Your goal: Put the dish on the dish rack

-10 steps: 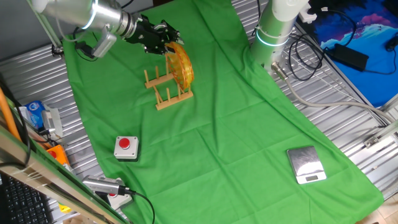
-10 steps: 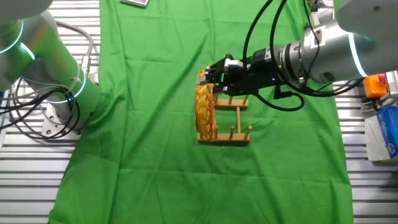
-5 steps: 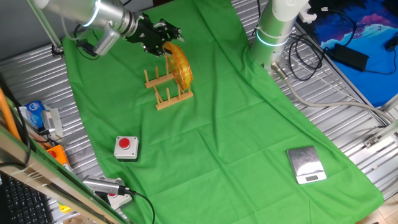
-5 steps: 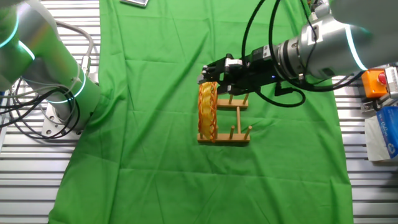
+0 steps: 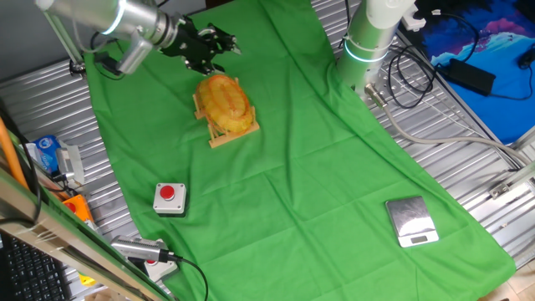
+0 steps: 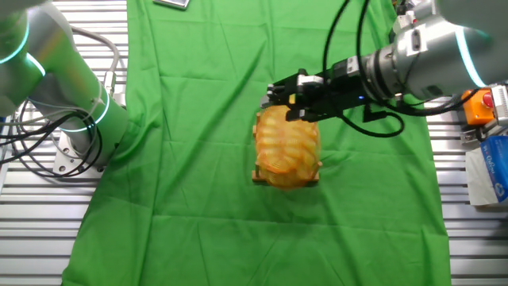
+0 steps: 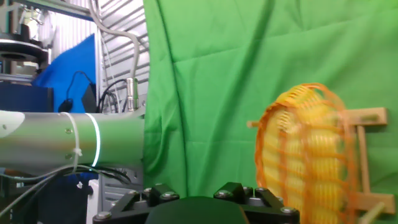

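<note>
Toppled from upright, the dish (image 5: 223, 102) now lies flat atop the dish rack (image 5: 219, 137), jaws released nearby

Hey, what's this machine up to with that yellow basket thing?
A robot arm is putting a woven dish on a small wooden dish rack on the green cloth. Right now the dish lies tilted across the top of the rack's pegs rather than standing upright between them. The gripper is beside the rack, clear of the dish and holding nothing; the pictures don't show plainly whether its fingers are open.
</note>
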Robot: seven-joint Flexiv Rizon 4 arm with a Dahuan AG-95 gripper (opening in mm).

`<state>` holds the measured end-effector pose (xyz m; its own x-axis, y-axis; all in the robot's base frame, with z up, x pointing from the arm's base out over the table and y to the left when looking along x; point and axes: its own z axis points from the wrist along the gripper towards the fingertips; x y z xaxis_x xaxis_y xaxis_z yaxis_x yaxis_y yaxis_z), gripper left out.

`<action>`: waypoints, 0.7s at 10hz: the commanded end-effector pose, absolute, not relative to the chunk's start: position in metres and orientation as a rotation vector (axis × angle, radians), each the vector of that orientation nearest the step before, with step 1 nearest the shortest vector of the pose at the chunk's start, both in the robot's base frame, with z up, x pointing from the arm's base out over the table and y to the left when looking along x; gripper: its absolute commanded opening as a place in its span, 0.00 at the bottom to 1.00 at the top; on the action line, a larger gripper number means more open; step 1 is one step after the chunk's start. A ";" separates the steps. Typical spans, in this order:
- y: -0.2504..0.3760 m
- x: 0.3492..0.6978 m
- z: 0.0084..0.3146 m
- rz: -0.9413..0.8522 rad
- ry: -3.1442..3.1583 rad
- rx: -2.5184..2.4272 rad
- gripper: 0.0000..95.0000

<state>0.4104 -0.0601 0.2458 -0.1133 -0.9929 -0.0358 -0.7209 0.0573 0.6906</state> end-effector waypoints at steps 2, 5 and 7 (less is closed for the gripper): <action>-0.060 0.407 0.250 -0.758 -1.940 1.673 0.80; -0.058 0.406 0.255 -0.711 -2.011 1.655 0.60; -0.058 0.407 0.251 -0.712 -2.001 1.682 0.60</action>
<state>0.4090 -0.0585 0.2515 -0.1905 -0.9816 0.0113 -0.7648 0.1556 0.6252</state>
